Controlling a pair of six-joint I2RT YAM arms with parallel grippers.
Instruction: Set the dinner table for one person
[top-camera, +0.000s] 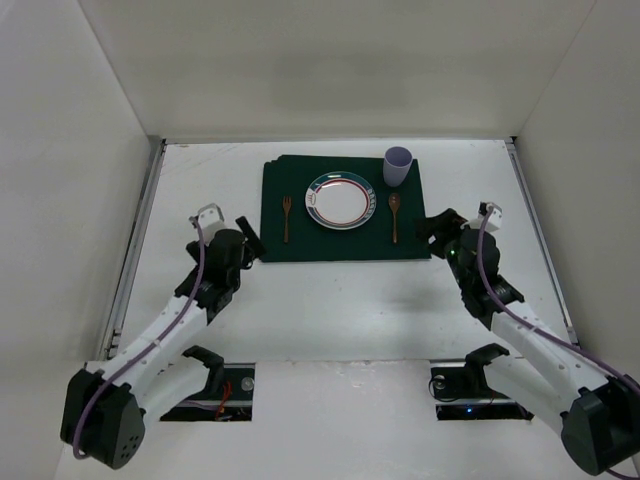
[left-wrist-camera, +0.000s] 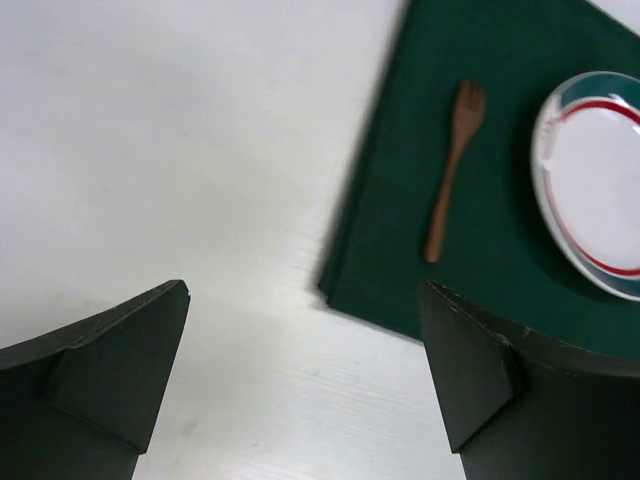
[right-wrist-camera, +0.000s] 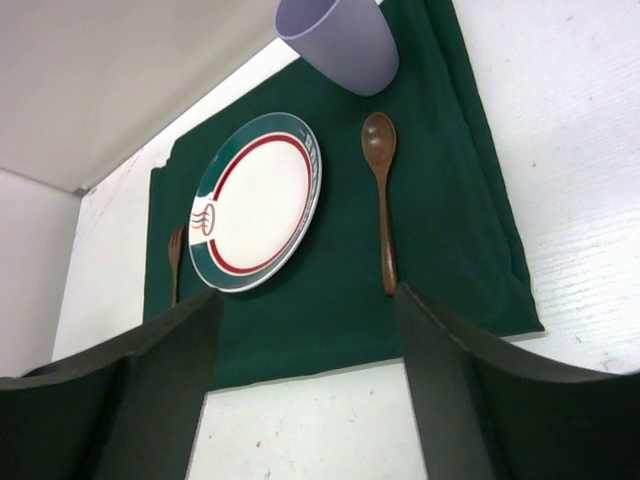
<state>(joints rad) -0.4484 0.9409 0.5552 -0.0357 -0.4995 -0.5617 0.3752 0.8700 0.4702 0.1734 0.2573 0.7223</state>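
Since the wooden fork (left-wrist-camera: 452, 170), plate (right-wrist-camera: 256, 200), wooden spoon (right-wrist-camera: 381, 190) and lilac cup (right-wrist-camera: 340, 40) sit on the green placemat (right-wrist-camera: 450, 200) ahead of the fingers, the setting looks complete. Left gripper (left-wrist-camera: 305, 300) and right gripper (right-wrist-camera: 308, 295) gape empty above the white dinner table (left-wrist-camera: 200, 150).

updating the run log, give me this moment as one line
placemat set: plate, fork, spoon, cup | left gripper open, empty | right gripper open, empty

One dinner table (top-camera: 330, 310), one dark green placemat (top-camera: 340, 247) — and on it one plate (top-camera: 339, 200), one wooden fork (top-camera: 286, 217), one wooden spoon (top-camera: 394, 215), one lilac cup (top-camera: 398, 166). Two robot arms — a left arm (top-camera: 170, 325) and a right arm (top-camera: 520, 320).
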